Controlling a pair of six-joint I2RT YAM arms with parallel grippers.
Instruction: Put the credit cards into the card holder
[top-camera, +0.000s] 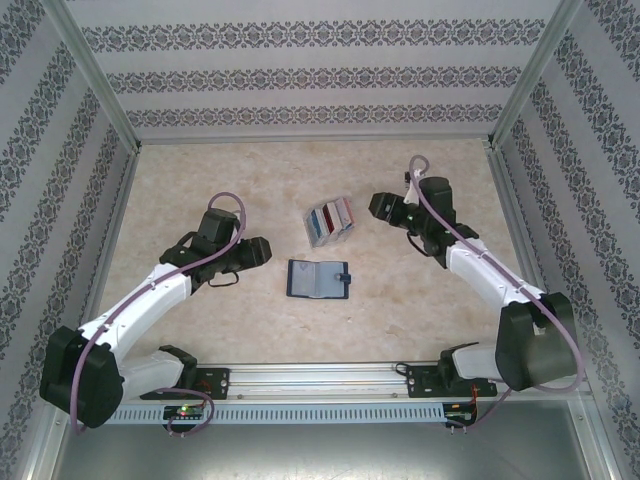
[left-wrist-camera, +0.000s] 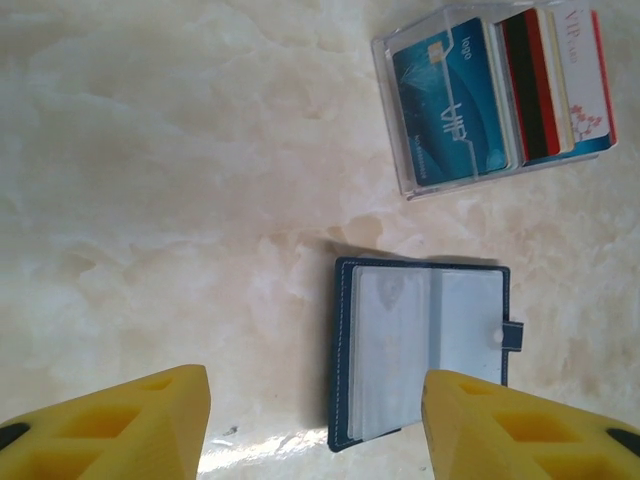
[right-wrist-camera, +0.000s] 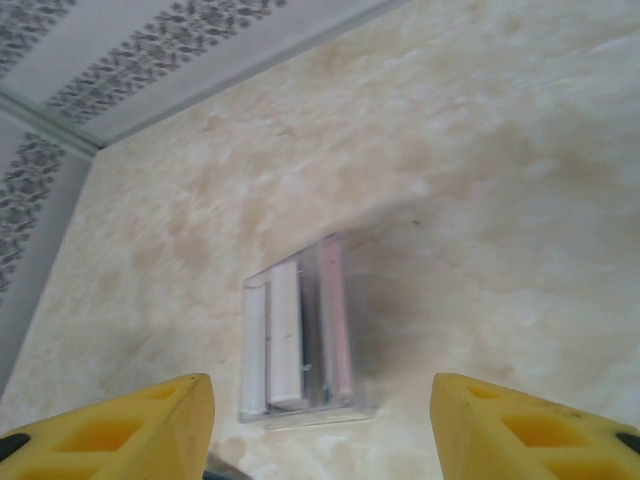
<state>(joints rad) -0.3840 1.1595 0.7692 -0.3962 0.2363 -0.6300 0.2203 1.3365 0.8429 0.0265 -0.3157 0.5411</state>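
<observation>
Credit cards (top-camera: 330, 220): a bunch in blue, red, dark and white, stood on edge in a clear tray (left-wrist-camera: 392, 120) near mid-counter (top-camera: 200, 180). Card holder (top-camera: 317, 279): navy, lay open and flat with its clear sleeves up, nearer the arm bases than the tray and apart from it. Left arm: reached forward and inward, held low; left gripper (top-camera: 262, 252) pointed at the card holder from its left, fingers spread wide, empty. Right arm: elbow bent, stretched forward and inward; right gripper (top-camera: 378, 206) hung near the tray's right end without touching it, fingers wide apart, empty.
</observation>
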